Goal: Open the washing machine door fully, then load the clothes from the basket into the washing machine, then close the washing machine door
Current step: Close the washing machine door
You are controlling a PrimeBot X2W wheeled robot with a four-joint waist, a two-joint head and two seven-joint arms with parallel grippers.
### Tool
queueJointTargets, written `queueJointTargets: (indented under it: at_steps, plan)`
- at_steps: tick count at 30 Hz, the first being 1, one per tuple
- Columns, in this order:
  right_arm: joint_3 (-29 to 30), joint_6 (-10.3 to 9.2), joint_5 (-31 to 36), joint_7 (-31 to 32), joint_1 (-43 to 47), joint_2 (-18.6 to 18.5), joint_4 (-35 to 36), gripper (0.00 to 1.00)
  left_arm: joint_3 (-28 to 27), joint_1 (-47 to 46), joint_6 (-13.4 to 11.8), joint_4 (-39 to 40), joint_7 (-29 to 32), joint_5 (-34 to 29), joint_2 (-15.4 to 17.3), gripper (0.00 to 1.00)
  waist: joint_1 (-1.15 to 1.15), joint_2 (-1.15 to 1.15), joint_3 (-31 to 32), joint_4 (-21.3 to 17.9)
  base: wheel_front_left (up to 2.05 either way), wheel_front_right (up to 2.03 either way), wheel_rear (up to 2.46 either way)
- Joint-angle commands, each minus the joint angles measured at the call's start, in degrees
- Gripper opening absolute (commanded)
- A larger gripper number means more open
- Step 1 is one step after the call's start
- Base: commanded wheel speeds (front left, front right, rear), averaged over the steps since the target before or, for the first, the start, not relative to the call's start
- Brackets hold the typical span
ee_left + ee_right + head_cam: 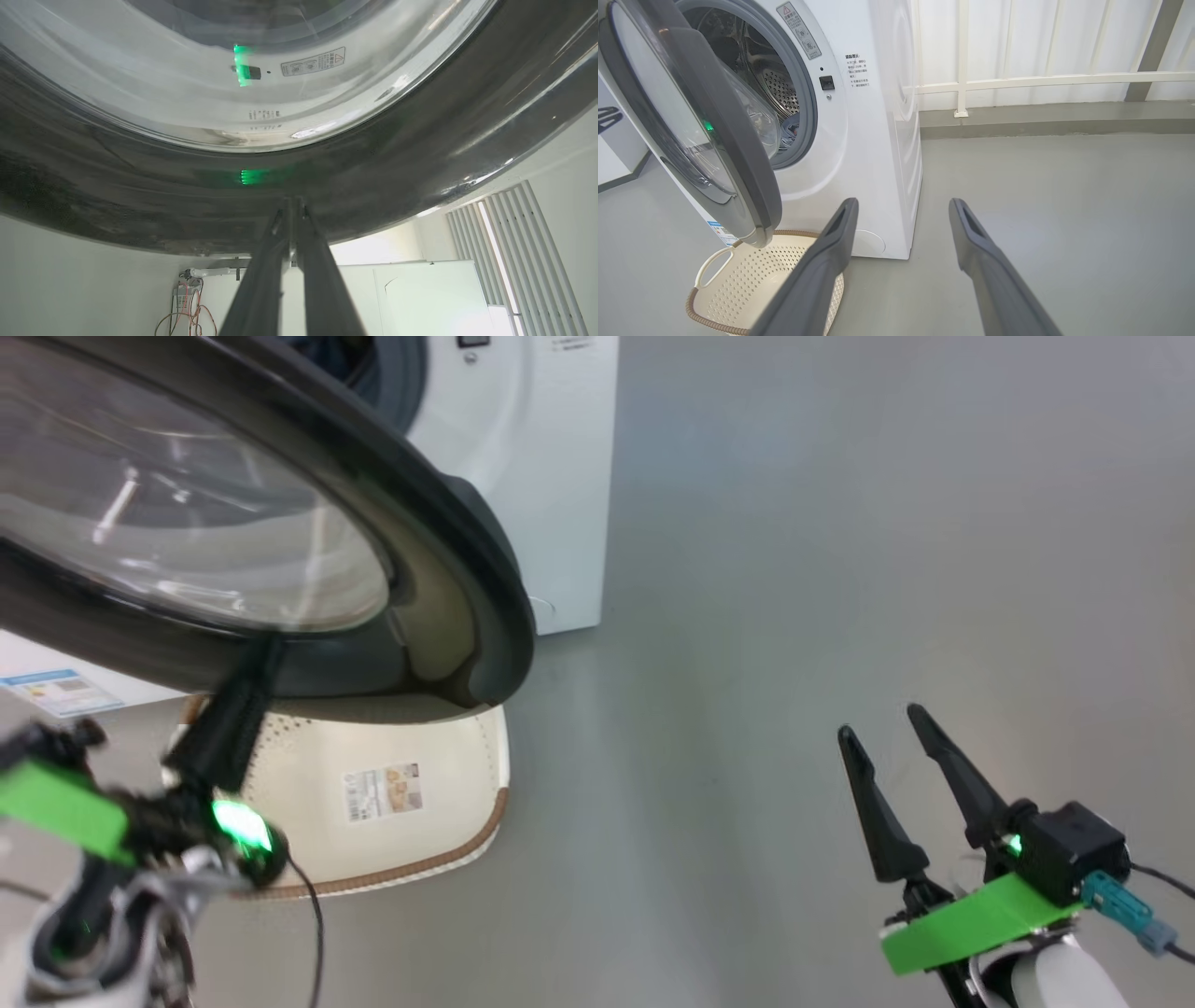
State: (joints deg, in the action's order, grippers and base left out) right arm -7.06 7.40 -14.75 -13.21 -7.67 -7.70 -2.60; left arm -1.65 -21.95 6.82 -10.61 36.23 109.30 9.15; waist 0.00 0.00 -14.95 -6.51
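Door [448, 551] part-way open, left jaws shut at its lower rim.

The door is a broad glossy black ring around a bulging clear glass [177, 513] bowl. It stands swung out from the white washer [541, 476], straight ahead of the left jaws, whose fingers [261, 280] are pressed together on nothing, their tips up against the black ring. The right jaws stand wide apart and empty over the grey floor [840, 569], fingers [822, 270] spread, with the door and washer ahead and to their left, well apart from them. The cream perforated basket [308, 784] with its brown rim sits on the floor under the door, just beyond the left jaws, its smooth bottom and sticker [384, 791] in plain sight. Low in the steel drum [777, 88], behind the door, lies a bit of blue cloth [788, 133].
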Motion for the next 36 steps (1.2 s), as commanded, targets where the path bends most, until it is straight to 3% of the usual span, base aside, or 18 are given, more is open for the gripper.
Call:
queueJointTargets:
  at_steps: [1, 2, 13, 17, 21, 28, 29, 36]
  plan:
    - [-0.93, 0.09, 0.09, -0.24, 1.29, -0.36, 1.30, 1.00, -2.20, 1.90, 0.63, 3.28, 0.00, -1.06, 1.03, 0.61, 0.00, 0.00, 1.40, 1.38, 0.00, 0.00, 0.00]
    - [-0.86, 0.09, 0.24, -0.09, 1.55, -0.39, 1.43, 1.00, -2.63, 3.46, 0.64, 4.67, -0.21, -1.40, 0.45, 1.00, 0.00, 0.00, 1.74, 1.71, 0.00, 0.00, 0.00]
    - [-0.07, 0.09, 1.17, 1.46, 4.43, -0.37, 2.71, 1.00, -7.98, 16.92, 0.66, 15.55, -6.86, -9.36, -4.37, 1.00, 0.00, 0.00, 5.56, 5.00, 0.00, 0.00, 0.00]
    - [0.27, 0.09, 1.44, 2.02, 5.58, -0.25, 3.26, 1.00, -8.88, 19.50, 0.66, 18.04, -11.57, -15.27, -4.99, 1.00, 0.00, 0.00, 6.62, 5.77, 0.00, 0.00, 0.00]
    - [0.56, 0.09, 1.65, 2.60, 6.38, -0.35, 3.96, 1.00, -8.58, 21.15, 0.66, 20.30, -18.34, -26.17, -4.68, 1.00, 0.00, 0.00, 7.32, 6.27, 0.00, 0.00, 0.00]
    - [1.04, 0.09, 1.93, 3.36, 7.43, -0.63, 4.77, 1.00, -2.75, 23.78, 0.61, 21.18, -32.59, -54.74, -1.62, 1.00, 0.00, 0.00, 8.43, 6.85, 0.00, 0.00, 0.00]
    - [1.04, 0.09, 1.93, 3.36, 7.43, -0.63, 4.77, 1.00, -2.75, 23.78, 0.61, 21.18, -32.59, -54.74, -1.62, 1.00, 0.00, 0.00, 8.43, 6.85, 0.00, 0.00, 0.00]
    - [1.81, 0.09, 2.38, 4.36, 9.32, -0.31, 5.27, 1.00, 3.64, 26.15, -3.97, 17.13, -40.79, -76.19, -0.43, 1.00, 0.00, 0.00, 10.56, 7.41, 0.00, 0.00, 0.00]
